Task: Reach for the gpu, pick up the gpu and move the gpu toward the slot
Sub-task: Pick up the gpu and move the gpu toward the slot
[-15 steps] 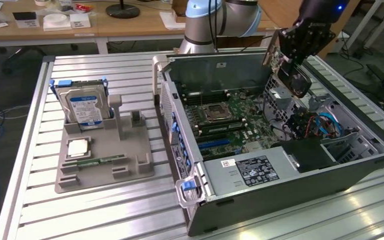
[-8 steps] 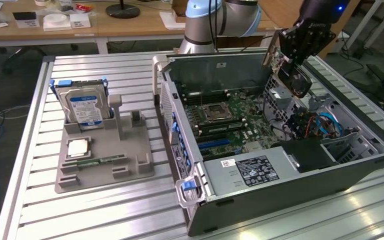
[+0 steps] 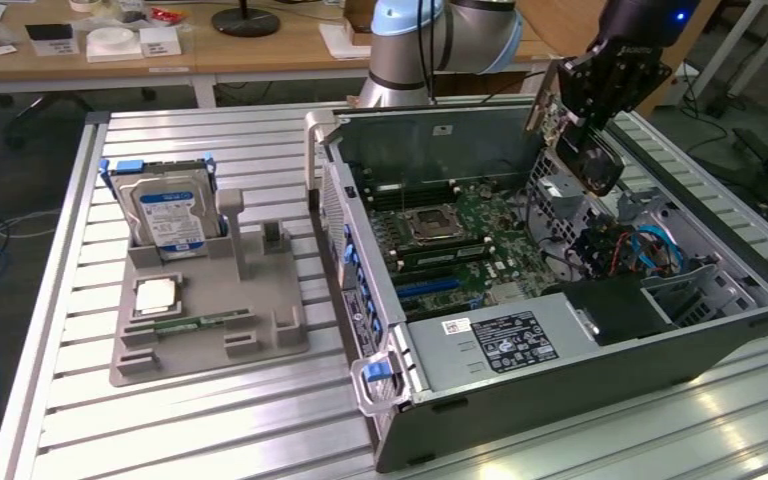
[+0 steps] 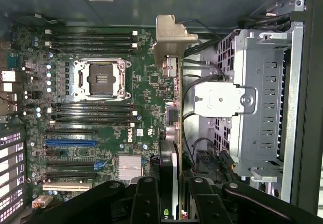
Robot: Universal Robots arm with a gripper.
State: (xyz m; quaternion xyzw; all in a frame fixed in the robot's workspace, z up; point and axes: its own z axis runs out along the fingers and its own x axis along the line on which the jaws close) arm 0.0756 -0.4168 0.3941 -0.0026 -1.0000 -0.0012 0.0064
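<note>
Where jaws clamp, gpu [image 4: 173, 133] held edge-on between them.

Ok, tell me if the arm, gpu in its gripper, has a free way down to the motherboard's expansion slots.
Probably yes. The gripper holds the gpu above the open case, whose side panel is off. From the wrist view, the card hangs edge-on over the motherboard, beside the metal drive cage, which crowds one side.

Silver-blue jointed arm [image 3: 438, 40], black pincer [image 3: 595, 85].
</note>
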